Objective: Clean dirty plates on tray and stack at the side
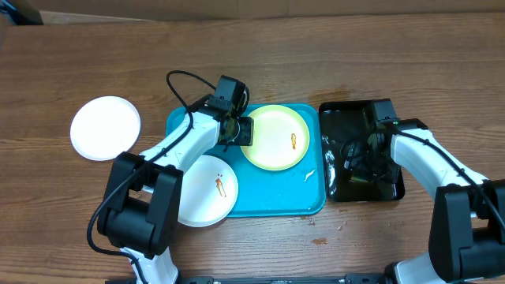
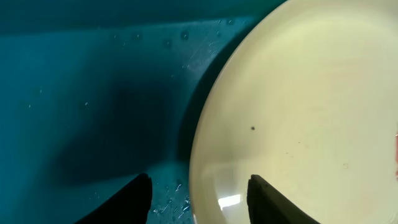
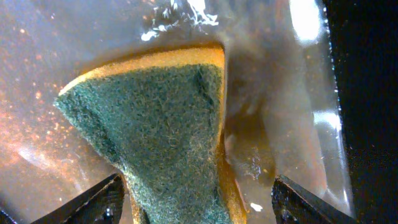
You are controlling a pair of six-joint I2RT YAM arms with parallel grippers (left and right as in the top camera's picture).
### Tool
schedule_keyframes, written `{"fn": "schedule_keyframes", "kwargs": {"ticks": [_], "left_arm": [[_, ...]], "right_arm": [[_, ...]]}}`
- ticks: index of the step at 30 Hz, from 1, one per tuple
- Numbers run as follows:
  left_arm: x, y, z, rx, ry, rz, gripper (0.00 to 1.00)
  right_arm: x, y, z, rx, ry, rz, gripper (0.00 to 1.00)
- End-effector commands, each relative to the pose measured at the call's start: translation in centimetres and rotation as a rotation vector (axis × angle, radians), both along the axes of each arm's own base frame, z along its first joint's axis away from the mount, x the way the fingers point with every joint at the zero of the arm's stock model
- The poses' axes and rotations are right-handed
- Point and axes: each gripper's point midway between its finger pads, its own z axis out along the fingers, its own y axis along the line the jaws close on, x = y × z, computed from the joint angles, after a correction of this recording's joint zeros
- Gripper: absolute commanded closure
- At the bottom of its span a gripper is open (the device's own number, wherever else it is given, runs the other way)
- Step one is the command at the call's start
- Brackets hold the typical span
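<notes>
On tray [image 2: 93, 93], left gripper [image 2: 198, 186] spread astride left rim of yellow-green plate [image 2: 298, 112]; right gripper [image 3: 196, 199] spread around sponge [image 3: 161, 118] in black tray [image 1: 347, 114].

Left wrist view: yellow-green plate [image 2: 298, 112] runs off the right and bottom edges. Left end effector [image 2: 199, 177] shows its tips only, the rest cropped at the bottom.
Right wrist view: lower end of sponge [image 3: 161, 137] is out of frame.
Overhead: left arm [image 1: 170, 150] hides part of white plate [image 1: 213, 201]. Right end effector [image 1: 353, 154] is indistinct against black tray [image 1: 341, 118].
</notes>
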Motion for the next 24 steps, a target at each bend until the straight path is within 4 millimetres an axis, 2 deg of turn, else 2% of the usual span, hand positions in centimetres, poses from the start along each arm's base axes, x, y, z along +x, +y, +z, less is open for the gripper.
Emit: {"fn": "schedule_keyframes", "kwargs": {"ticks": [1, 3, 8, 9, 13, 19, 23, 24], "left_arm": [[-0.5, 0.4, -0.7, 0.032, 0.006, -0.009, 0.56], [-0.5, 0.4, -0.7, 0.032, 0.005, -0.009, 0.59], [-0.6, 0.4, -0.7, 0.033, 0.009, -0.009, 0.58], [-0.6, 0.4, -0.7, 0.033, 0.009, -0.009, 0.56], [-0.6, 0.4, -0.7, 0.031, 0.01, -0.01, 0.56], [-0.6, 0.2, -0.7, 0.028, 0.007, -0.012, 0.56], [-0.6, 0.1, -0.7, 0.028, 0.007, -0.013, 0.56], [-0.6, 0.1, -0.7, 0.028, 0.007, -0.013, 0.57]], "right_arm": [[0.0, 0.2, -0.2, 0.005, 0.002, 0.002, 0.25], [0.0, 0.2, -0.2, 0.006, -0.001, 0.002, 0.28], [0.6, 0.2, 0.7, 0.005, -0.004, 0.008, 0.56], [0.7, 0.2, 1.0, 0.005, -0.002, 0.007, 0.58], [0.4, 0.2, 1.1, 0.004, 0.011, 0.007, 0.57], [-0.8, 0.1, -0.5, 0.002, 0.026, 0.008, 0.35], [-0.7, 0.1, -0.8, 0.003, 0.016, 0.009, 0.36], [-0.6, 0.1, -0.7, 0.004, 0.012, 0.009, 0.4]]}}
